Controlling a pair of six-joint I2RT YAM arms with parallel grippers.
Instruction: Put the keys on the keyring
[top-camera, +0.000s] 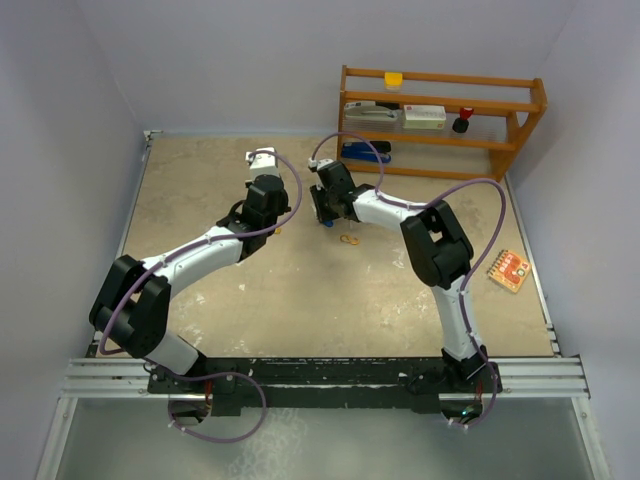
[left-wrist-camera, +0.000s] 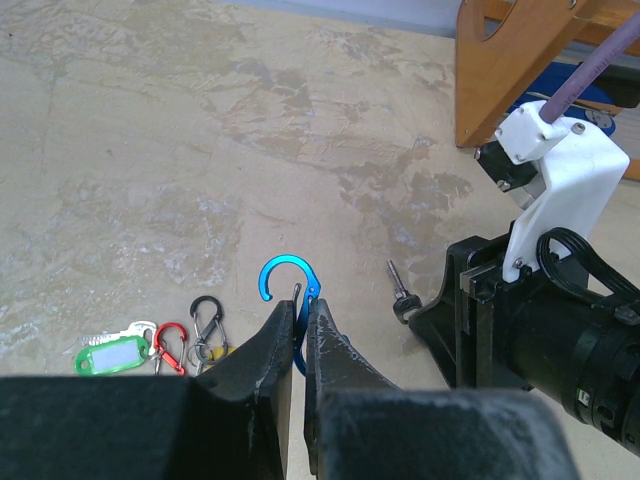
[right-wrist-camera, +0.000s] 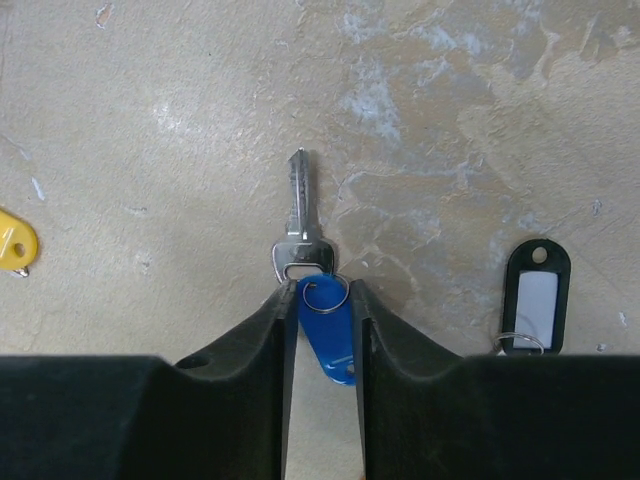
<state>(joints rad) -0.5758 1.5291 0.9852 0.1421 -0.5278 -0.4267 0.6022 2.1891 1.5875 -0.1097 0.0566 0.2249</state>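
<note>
at the near edge of the left wrist view the left gripper (left-wrist-camera: 300, 312) is clenched on the lower end of a blue carabiner clip (left-wrist-camera: 283, 277), whose hooked top stands up above the fingertips, open toward the left. just left of those fingers a small cluster lies on the table (left-wrist-camera: 150, 150): a green tag (left-wrist-camera: 112, 356) with a white label nearest the left edge, a red clip (left-wrist-camera: 170, 346) beside it, a black clip (left-wrist-camera: 206, 313) a little farther out, and a bit of yellow under the black clip that is too small to make out. in the right wrist view the right gripper (right-wrist-camera: 320, 296) is closing on a blue tag (right-wrist-camera: 331, 352), which sits between the two fingers; a thin split ring (right-wrist-camera: 325, 294) at the tag's top links it to a silver key (right-wrist-camera: 298, 215) that points away from the gripper, over the table. a yellow tag (right-wrist-camera: 14, 245) lies near the left edge of that view, apart from the gripper, and a black tag (right-wrist-camera: 537, 296) with a white label lies to the right with its own small ring. from above, the two grippers face each other near the middle of the table, close but not touching. an orange card (top-camera: 509, 270) lies well off to the right, and a wooden shelf (top-camera: 440, 130) stands along the far wall.
</note>
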